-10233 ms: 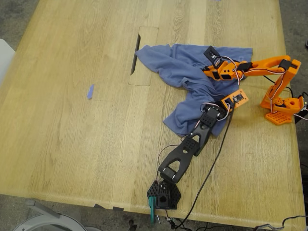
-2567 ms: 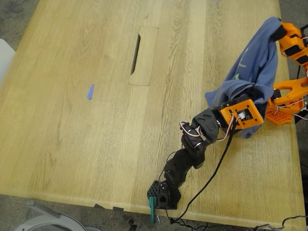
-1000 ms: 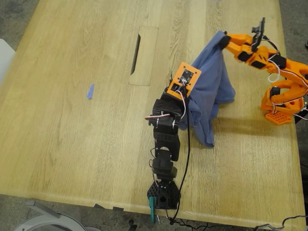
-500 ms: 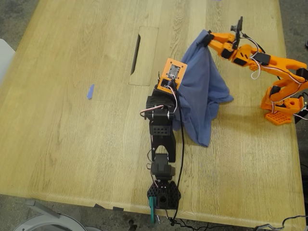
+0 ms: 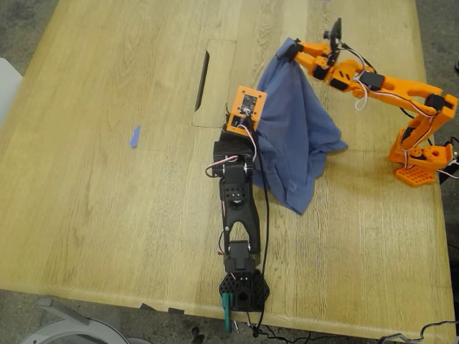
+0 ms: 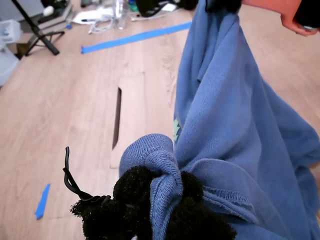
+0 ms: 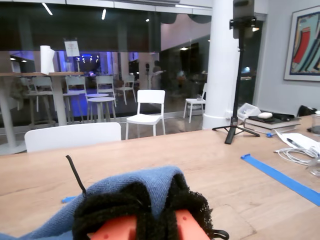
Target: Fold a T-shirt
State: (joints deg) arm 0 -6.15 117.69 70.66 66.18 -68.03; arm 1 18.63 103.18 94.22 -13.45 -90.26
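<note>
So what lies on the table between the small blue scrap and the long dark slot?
Only bare wooden table between blue scrap and slot, per exterior view.

The T-shirt [image 5: 297,136] is showing as soft matt cloth with a ribbed hem; the table [image 5: 107,201] is looking like smooth, grained wood.

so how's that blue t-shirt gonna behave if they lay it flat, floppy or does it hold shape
Likely very floppy: the T-shirt hangs in loose drapes between my first gripper and my second gripper. Its lower corner trails on the table, so it would probably drag and bunch. It seems light, since two small pinches carry it.
</note>
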